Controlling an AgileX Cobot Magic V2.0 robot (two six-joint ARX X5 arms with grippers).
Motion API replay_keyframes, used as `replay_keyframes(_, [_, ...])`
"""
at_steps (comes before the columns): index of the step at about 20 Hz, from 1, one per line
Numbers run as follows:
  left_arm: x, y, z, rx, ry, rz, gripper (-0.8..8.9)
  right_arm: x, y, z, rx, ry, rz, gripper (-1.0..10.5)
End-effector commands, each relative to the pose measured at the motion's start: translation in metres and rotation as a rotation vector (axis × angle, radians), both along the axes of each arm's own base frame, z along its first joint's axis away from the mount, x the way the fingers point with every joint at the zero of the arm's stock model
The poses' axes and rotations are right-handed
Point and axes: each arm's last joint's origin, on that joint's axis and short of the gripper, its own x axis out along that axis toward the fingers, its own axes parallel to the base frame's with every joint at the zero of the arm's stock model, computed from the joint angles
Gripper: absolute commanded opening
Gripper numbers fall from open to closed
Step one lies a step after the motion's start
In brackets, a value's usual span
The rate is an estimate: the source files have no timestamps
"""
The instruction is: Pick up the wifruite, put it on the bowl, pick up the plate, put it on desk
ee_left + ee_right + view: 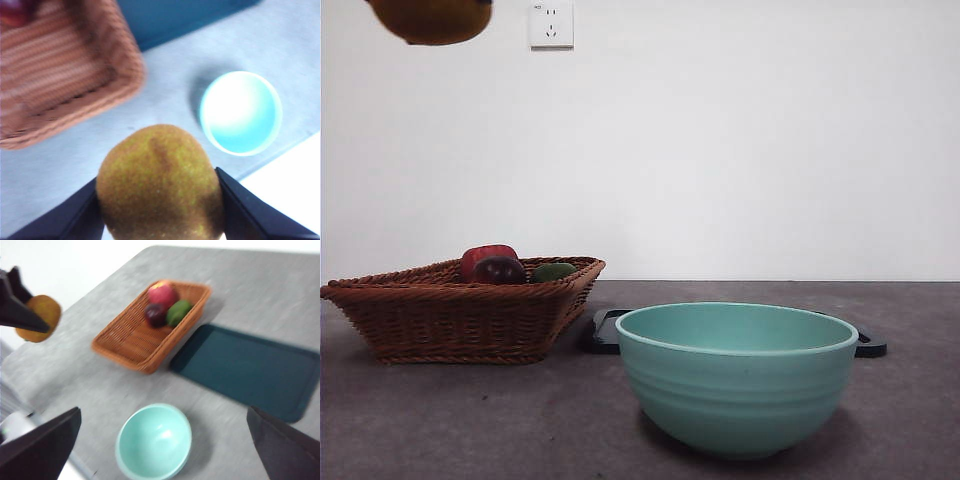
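- The left gripper (160,200) is clamped on the wifruite (160,182), fuzzy and orange-brown, held high above the desk (470,420).
- The right gripper (165,450) hangs high with its jaws spread wide, holding nothing.
- Below sits the bowl (737,375), round, glazed teal, faintly ridged, nothing inside it.
- Behind the bowl lies a flat dark tray (250,370); beside that, a woven wicker basket (460,310) with three fruits.
- The desk is matte grey; a white wall (770,140) with a socket (551,24) stands behind.
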Motion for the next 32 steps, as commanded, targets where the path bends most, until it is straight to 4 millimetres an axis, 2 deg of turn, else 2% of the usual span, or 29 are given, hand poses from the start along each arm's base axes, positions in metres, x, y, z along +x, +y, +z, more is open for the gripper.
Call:
replay_keyframes(1, [-0.006, -0.017, 0.005, -0.047, -0.005, -0.015, 1.22, -0.004, 0.001, 0.003, 0.025, 0.027, 0.031, 6.5])
replay_keyframes(6, [-0.019, -0.044, 0.005, -0.09, -0.042, -0.055, 1.22, -0.012, -0.001, 0.0, 0.024, 0.059, 0.041, 6.5])
replay_keyframes(10, [-0.018, -0.068, -0.011, -0.047, 0.003, -0.093, 1.22, -0.025, -0.004, 0.001, 0.026, 0.033, 0.036, 6.2])
replay_keyframes(15, [-0.008, -0.115, -0.045, -0.012, 0.035, -0.151, 1.22, -0.034, -0.007, 0.0, 0.015, 0.017, 0.017, 6.0])
replay_keyframes(19, [-0.001, -0.152, -0.086, 0.051, 0.079, -0.191, 1.22, -0.036, -0.007, -0.001, 0.014, 0.02, 0.017, 6.0])
replay_keyframes(22, [0.007, -0.173, -0.117, 0.085, 0.098, -0.195, 1.22, -0.037, -0.007, -0.001, 0.015, 0.016, 0.017, 6.0])
replay_keyframes(25, [0.014, -0.185, -0.144, 0.126, 0.131, -0.187, 1.22, -0.037, -0.007, -0.001, 0.015, 0.016, 0.017, 6.0])
replay_keyframes(32, [0.019, -0.193, -0.174, 0.194, 0.18, -0.186, 1.22, -0.037, -0.007, -0.001, 0.015, 0.015, 0.017, 6.0])
